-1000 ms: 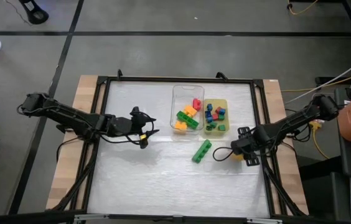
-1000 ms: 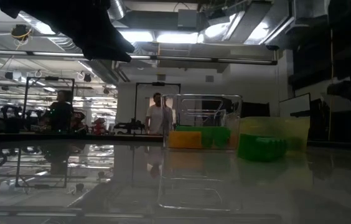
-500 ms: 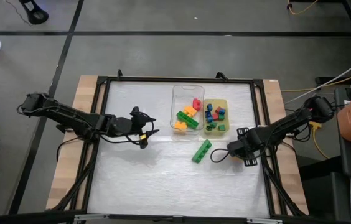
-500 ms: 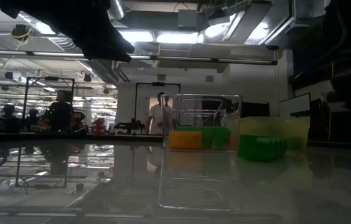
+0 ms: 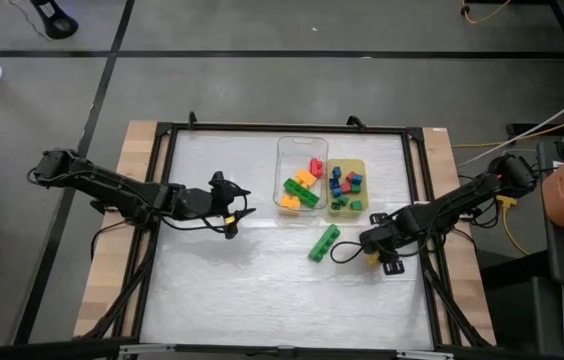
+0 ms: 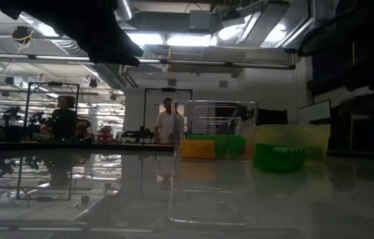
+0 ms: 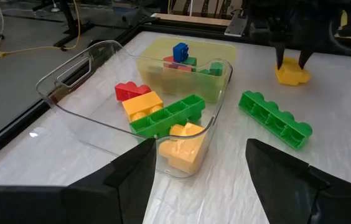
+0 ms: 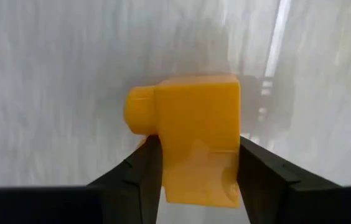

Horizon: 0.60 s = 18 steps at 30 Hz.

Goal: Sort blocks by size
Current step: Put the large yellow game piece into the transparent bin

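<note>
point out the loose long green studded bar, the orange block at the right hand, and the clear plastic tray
long green studded plastic bar (image 7: 275, 118), left wrist view, middle of its studded top
orange plastic block (image 8: 197, 134), right wrist view, its flat face
clear rectangular plastic tray (image 7: 76, 65), left wrist view, its handle rim

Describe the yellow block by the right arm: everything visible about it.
The yellow block is a chunky piece of glossy plastic with a boxy body and one round stud sticking out sideways. It is just above the white table, right of the loose green bar, outside both trays. The right pincer straddles it, a dark finger against each side; it looks gripped and slightly lifted.
</note>
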### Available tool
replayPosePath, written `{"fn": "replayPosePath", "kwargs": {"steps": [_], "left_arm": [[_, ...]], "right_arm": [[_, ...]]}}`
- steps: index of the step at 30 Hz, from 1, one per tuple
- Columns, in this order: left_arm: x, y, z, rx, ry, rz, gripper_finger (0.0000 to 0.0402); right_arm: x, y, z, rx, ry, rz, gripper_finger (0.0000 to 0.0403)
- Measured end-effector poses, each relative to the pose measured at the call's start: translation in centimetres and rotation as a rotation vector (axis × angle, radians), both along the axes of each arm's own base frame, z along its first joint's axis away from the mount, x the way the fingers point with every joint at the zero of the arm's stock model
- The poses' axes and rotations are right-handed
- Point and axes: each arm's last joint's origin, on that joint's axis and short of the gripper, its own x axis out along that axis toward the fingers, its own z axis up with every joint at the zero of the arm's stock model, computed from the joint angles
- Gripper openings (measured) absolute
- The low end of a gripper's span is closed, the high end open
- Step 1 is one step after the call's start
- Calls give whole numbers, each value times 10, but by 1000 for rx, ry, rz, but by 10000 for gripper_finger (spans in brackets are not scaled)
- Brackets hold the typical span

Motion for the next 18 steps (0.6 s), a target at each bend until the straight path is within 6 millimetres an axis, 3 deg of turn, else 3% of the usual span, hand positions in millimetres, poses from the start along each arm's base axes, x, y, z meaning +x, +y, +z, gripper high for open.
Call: {"fn": "replayPosePath", "kwargs": {"steps": [4, 11, 18], "left_arm": [[0, 0, 0, 0, 0, 0, 235], [0, 0, 0, 0, 0, 0, 235], [0, 0, 0, 0, -1, 0, 235]], "right_arm": [[7, 3, 1, 30, -74, -7, 186], [23, 8, 6, 48, -258, -24, 166], [40, 11, 16, 21, -495, -28, 171]]}}
